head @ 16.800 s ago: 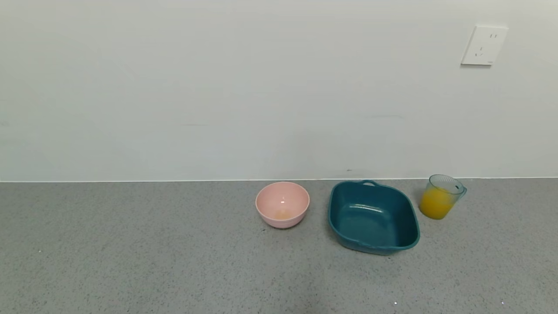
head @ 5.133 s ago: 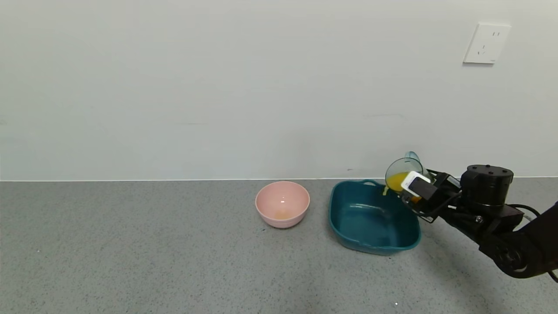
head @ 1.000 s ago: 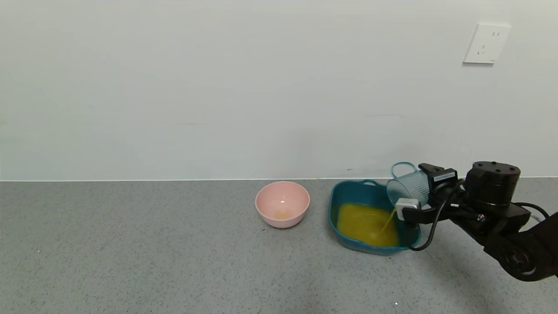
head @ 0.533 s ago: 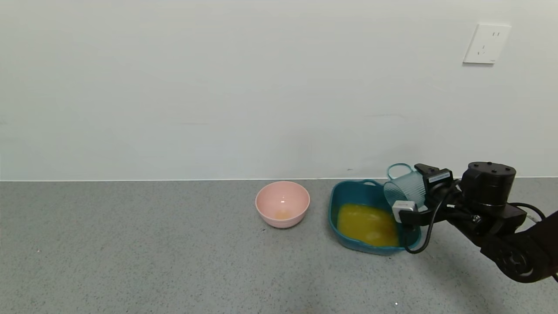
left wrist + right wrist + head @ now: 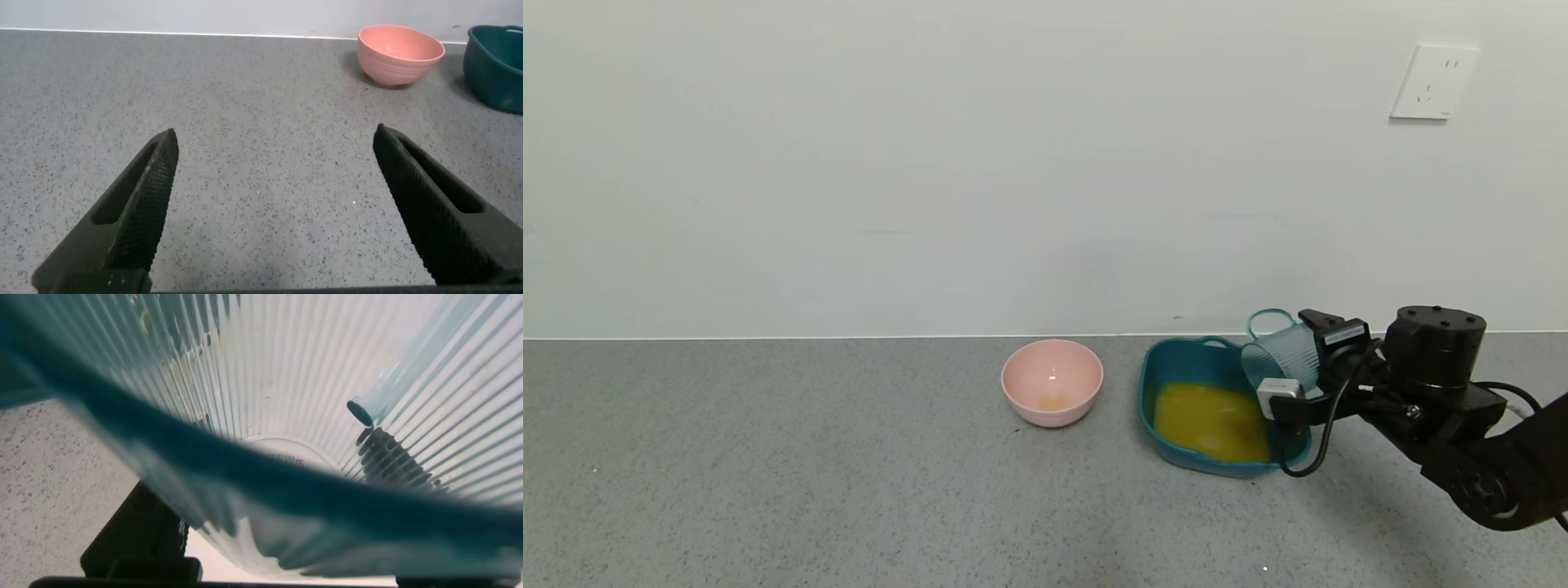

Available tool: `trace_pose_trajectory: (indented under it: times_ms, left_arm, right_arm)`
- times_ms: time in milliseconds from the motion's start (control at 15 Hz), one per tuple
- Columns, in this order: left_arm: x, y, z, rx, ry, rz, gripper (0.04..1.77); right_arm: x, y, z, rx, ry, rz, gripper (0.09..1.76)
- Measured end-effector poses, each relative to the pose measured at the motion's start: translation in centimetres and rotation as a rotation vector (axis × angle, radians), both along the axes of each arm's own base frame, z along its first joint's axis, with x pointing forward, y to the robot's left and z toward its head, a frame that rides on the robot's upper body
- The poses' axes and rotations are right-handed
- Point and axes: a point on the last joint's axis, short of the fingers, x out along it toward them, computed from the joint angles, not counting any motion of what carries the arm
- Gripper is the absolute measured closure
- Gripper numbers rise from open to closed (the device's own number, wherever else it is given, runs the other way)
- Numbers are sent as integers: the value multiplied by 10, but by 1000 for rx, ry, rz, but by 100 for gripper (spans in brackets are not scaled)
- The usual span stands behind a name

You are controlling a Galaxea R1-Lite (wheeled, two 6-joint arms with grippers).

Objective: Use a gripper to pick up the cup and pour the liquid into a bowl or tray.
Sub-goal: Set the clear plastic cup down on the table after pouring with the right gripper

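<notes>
Even, soft overhead light, no harsh glare. Faint shadow under the right arm (image 5: 1462, 425) on the countertop (image 5: 768, 474). Head view sharp. Right wrist view: cup (image 5: 327, 416) fills the frame, rim blurred, out of focus.

**Room on the left, crowding on the far right**

You have open bench (image 5: 768, 474) across the whole left and near side. On the far right, the basin (image 5: 1168, 441) holding liquid (image 5: 1209, 418) blocks the way, with the right gripper (image 5: 1303, 367) and tipped cup (image 5: 1278, 353) over its right rim. The pink bowl (image 5: 1052, 382) stands left of it, a narrow gap between them. The wall (image 5: 931, 163) closes off the far side.
</notes>
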Motion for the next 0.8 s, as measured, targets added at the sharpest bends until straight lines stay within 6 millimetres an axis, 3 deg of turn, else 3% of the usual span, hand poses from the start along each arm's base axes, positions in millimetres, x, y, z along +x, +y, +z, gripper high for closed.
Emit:
trace_pose_trajectory:
  times_ms: [800]
  left_arm:
    - [0, 0, 0, 0, 0, 0, 9]
  right_arm:
    - [3, 0, -5, 32, -16, -2, 52]
